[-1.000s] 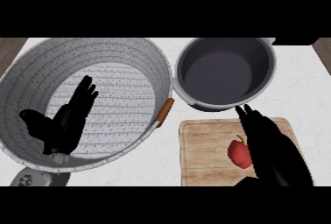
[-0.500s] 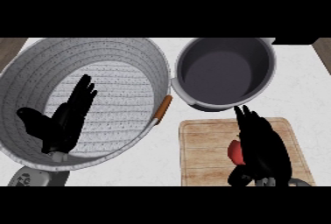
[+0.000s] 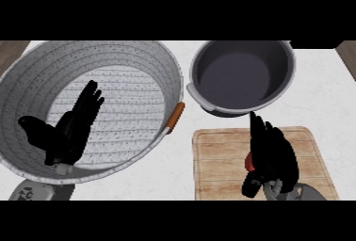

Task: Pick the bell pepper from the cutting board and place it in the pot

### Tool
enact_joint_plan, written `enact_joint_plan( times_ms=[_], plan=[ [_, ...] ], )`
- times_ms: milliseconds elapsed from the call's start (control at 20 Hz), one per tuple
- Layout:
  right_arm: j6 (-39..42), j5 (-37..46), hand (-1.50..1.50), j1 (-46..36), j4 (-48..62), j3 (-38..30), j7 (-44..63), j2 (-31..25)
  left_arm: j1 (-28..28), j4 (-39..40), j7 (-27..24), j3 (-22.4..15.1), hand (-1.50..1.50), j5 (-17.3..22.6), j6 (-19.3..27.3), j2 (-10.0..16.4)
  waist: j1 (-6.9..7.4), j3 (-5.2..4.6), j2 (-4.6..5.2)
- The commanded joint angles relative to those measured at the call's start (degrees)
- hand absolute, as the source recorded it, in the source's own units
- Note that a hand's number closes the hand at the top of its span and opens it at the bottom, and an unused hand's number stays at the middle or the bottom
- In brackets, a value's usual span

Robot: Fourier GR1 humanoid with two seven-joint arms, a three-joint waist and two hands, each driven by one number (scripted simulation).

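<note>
Now my right hand (image 3: 272,153) lies over the bell pepper (image 3: 248,163) on the cutting board (image 3: 212,160), fingers stretched, not yet curled round it; only a red sliver shows. Closing off-centre could squirt it off the board. Beyond the board the pot (image 3: 240,77) puts its near rim in the lifting path; left of the board lies the orange-handled basket (image 3: 139,61) under my open left hand (image 3: 69,134).
</note>
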Motion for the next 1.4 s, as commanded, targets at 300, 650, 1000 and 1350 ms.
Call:
enact_joint_plan(
  times_ms=[300, 650, 1000, 1350],
  plan=[
    [6.9, 3.0, -1.50, 0.8, 6.7, -4.2, 7.7, 3.8, -0.9, -1.4, 3.4, 0.0, 0.00, -1.1, 1.3, -0.9, -0.14, 0.16, 0.16],
    [6.9, 6.4, 1.50, 2.2, 5.9, -7.9, -6.2, 5.3, -2.1, 0.0, 3.8, 4.1, 0.00, -1.6, -3.8, -1.5, -0.24, 0.18, 0.19],
    [6.8, 13.3, 1.50, 0.3, 9.9, -6.4, -6.2, 10.6, 1.7, -4.2, 5.5, 2.8, 0.00, -3.3, -3.1, -2.9, 0.01, 0.18, 0.18],
    [11.4, -8.6, 1.50, -2.6, 13.0, -23.1, -52.5, -13.2, 0.3, -3.4, 3.0, 1.5, 0.00, -4.4, -1.4, -4.1, 0.31, 0.56, 0.91]
  ],
)
